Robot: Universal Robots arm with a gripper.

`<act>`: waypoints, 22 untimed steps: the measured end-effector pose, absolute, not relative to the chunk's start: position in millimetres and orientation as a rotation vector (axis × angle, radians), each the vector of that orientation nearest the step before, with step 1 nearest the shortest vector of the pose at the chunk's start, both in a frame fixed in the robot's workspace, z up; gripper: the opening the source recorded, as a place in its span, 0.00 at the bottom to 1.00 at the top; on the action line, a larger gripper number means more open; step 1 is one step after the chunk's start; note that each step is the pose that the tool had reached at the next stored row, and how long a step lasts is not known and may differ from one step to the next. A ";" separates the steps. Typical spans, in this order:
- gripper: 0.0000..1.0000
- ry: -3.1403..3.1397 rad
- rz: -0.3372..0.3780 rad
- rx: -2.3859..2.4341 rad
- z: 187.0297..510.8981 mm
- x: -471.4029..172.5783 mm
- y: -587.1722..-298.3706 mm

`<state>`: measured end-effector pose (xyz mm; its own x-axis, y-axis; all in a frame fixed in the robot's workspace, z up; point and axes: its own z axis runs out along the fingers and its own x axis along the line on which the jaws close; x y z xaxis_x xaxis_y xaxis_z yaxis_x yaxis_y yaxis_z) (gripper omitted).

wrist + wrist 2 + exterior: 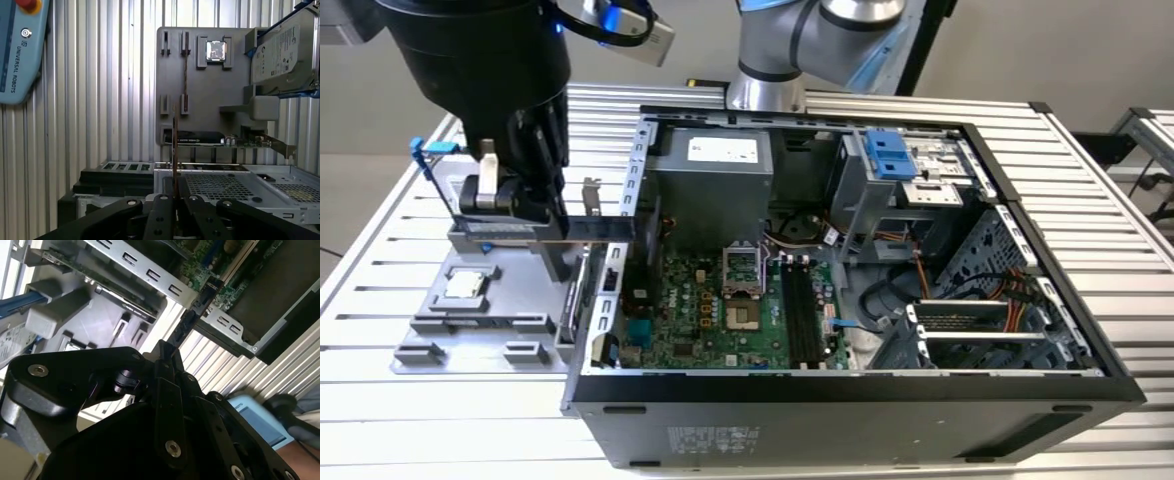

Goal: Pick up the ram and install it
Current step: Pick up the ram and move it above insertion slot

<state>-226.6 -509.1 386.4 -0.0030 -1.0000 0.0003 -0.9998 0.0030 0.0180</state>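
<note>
Fingers (161, 202) pinch the ram (174, 150) by its flat faces, so it stands edge-on (ready, in my judgement, for a straight push). Gripper (520, 232) hangs over the grey tray (480, 325) beside the open case (854, 385). The ram is lifted off the tray and not yet at the slots (801, 310).

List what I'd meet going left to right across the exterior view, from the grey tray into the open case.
Processor chip on the grey tray → processor socket → black memory slots → blue drive latch → perforated metal bracket. The hand, gripping the ram in the first wrist view, overlaps the tray, so it is left out.
</note>
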 end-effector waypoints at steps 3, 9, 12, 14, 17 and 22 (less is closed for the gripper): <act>0.00 -2.216 -0.020 2.209 386.4 -223.6 -509.1; 0.00 -2.216 -0.020 2.209 386.4 -217.9 -509.1; 0.00 -2.216 -0.020 2.209 386.4 -215.2 -509.1; 0.00 -2.216 -0.020 2.209 386.4 -213.4 -509.1; 0.00 -2.216 -0.020 2.209 386.4 -210.7 -509.1; 0.00 -2.216 -0.020 2.209 386.4 -205.7 -509.1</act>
<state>-205.7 -509.1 386.4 -0.0030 -1.0000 0.0002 -0.9998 0.0030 0.0182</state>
